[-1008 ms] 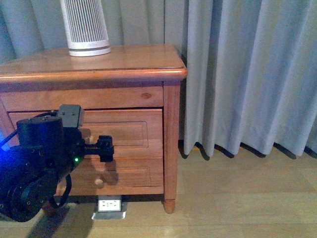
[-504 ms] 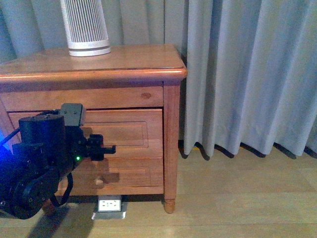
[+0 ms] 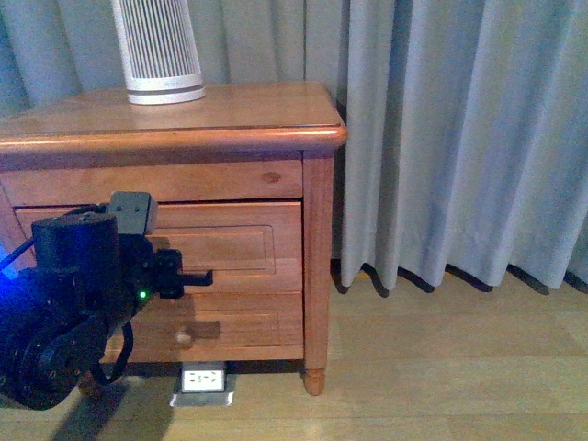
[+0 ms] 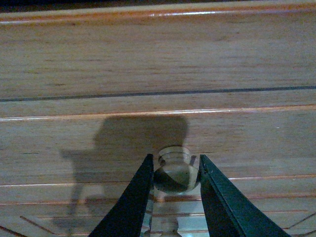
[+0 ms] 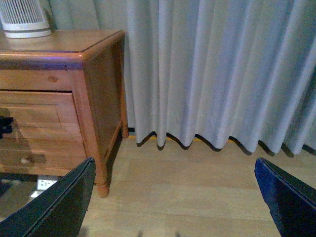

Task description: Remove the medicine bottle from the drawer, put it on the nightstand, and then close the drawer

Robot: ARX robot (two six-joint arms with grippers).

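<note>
Drawer front [image 3: 241,241]: jaws now on knob [image 4: 176,171]

Glossy varnished wood nightstand [image 3: 230,110]

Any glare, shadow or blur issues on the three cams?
Left wrist view: left hand casts a hard shadow on the drawer front, knob in focus. Front view: blue glow at left edge. Right wrist view: bluish sheen on nightstand top edge.

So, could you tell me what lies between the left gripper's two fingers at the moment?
The drawer's round knob lies between the left gripper's fingers, one against each side; the left wrist view shows it.
</note>
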